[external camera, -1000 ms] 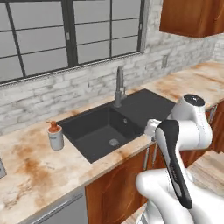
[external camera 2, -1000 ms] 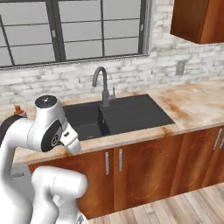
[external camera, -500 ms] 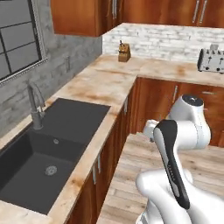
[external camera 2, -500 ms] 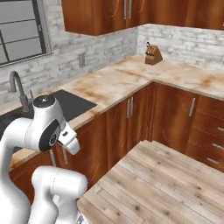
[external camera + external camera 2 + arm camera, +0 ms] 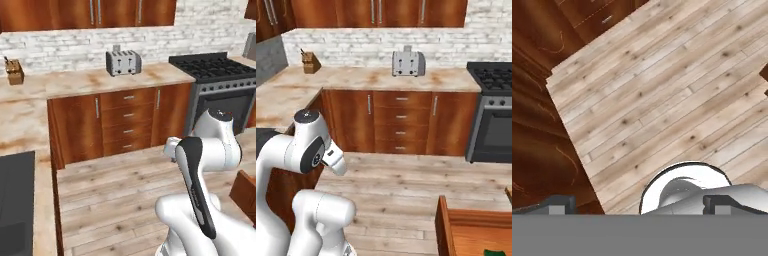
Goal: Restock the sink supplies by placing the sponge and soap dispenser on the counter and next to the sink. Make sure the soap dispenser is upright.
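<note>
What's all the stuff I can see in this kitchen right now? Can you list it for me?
toaster: one, silver-grey, on the back counter against the brick wall
knife block: one, brown wood, at the far left end of that counter
counter: one, beige with rust marbling, turning a corner on the left
stove: one, dark burners over a grey oven front, at the right
cabinets: brown wood with silver handles, under and above the counter
sink: one, black, only its edge at lower left in the left base view
open drawer: one, brown wood, lower right, something green inside
floor: pale wood planks
gripper: one, dark fingertips wide apart, empty, pointing at the floor
</note>
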Controlling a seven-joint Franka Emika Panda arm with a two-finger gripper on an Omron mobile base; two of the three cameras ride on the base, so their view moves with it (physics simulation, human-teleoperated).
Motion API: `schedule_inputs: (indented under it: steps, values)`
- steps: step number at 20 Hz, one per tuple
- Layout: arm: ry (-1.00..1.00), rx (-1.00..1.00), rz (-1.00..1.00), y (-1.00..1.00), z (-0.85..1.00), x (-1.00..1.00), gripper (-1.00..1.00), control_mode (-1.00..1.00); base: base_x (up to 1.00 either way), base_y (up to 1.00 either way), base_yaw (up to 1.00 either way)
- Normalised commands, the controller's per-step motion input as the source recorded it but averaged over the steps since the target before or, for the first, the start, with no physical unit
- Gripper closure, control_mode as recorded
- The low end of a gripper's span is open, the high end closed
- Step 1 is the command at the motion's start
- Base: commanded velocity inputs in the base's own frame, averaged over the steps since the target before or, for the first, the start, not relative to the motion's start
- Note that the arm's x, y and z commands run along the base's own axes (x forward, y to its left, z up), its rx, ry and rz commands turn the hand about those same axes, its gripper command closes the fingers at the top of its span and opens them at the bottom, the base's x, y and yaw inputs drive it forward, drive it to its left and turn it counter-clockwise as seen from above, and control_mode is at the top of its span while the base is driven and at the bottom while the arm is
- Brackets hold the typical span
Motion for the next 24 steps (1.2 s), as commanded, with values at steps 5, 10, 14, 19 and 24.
schedule_inputs:
  steps: [5, 10, 14, 19, 24]
  values:
    - [0.00, 0.00, 0.00, 0.00, 0.00, 0.00, -1.00, 1.00, -0.03, 0.00, -0.93]
    - [0.00, 0.00, 0.00, 0.00, 0.00, 0.00, -1.00, 1.00, -0.01, 0.00, -0.93]
    - [0.00, 0.00, 0.00, 0.00, 0.00, 0.00, -1.00, 1.00, 0.01, 0.02, -0.93]
    - [0.00, 0.00, 0.00, 0.00, 0.00, 0.00, -1.00, 1.00, 0.44, 0.27, -0.68]
    - [0.00, 0.00, 0.00, 0.00, 0.00, 0.00, -1.00, 1.00, 0.64, 0.36, -0.32]
